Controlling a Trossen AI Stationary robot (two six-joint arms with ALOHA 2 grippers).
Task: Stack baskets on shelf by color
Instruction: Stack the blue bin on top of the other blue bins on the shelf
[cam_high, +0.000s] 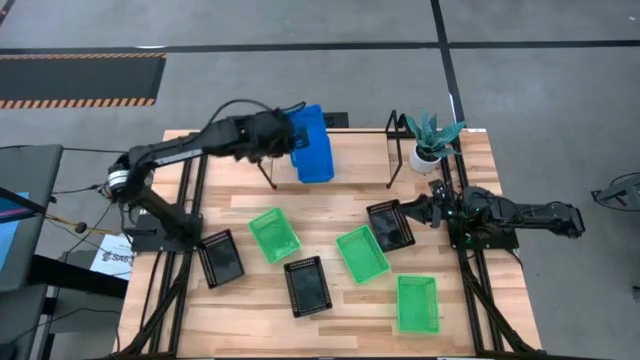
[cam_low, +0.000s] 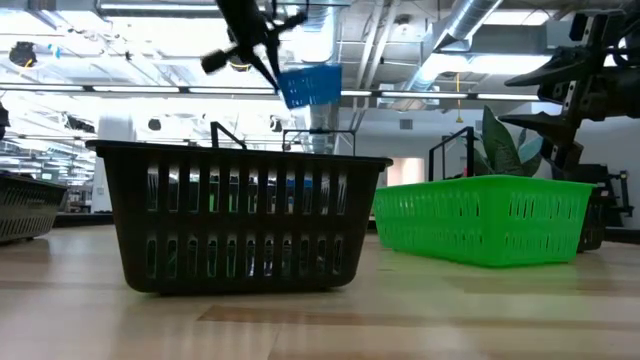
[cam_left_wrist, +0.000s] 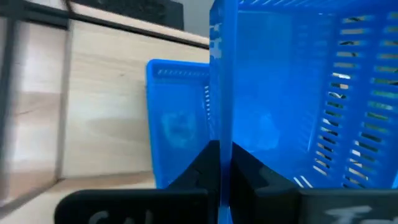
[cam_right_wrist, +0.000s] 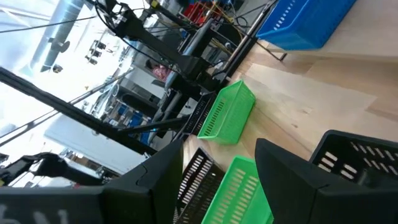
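My left gripper (cam_high: 290, 135) is shut on a blue basket (cam_high: 308, 122) held in the air over the shelf (cam_high: 360, 158) at the table's far side. Under it another blue basket (cam_left_wrist: 177, 124) rests on the shelf plank. Three green baskets (cam_high: 274, 235) (cam_high: 362, 253) (cam_high: 417, 303) and three black baskets (cam_high: 221, 257) (cam_high: 307, 285) (cam_high: 390, 225) sit on their bottoms on the table. My right gripper (cam_high: 432, 205) waits open at the right, beside the rightmost black basket (cam_right_wrist: 360, 162), touching nothing. My left gripper pinches one side wall (cam_left_wrist: 221, 124) of the blue basket, which shows edge-on between the fingers: one finger inside the basket, one outside. The fingers slant down from the table's left. The basket hangs tilted, clear of the shelf and of the blue basket below.
A white plant pot (cam_high: 428, 155) with a green plant stands at the shelf's right end. The shelf's black wire legs (cam_high: 392, 150) stand on the table's far part. In the low view a black basket (cam_low: 240, 215) and a green one (cam_low: 480, 215) fill the foreground.
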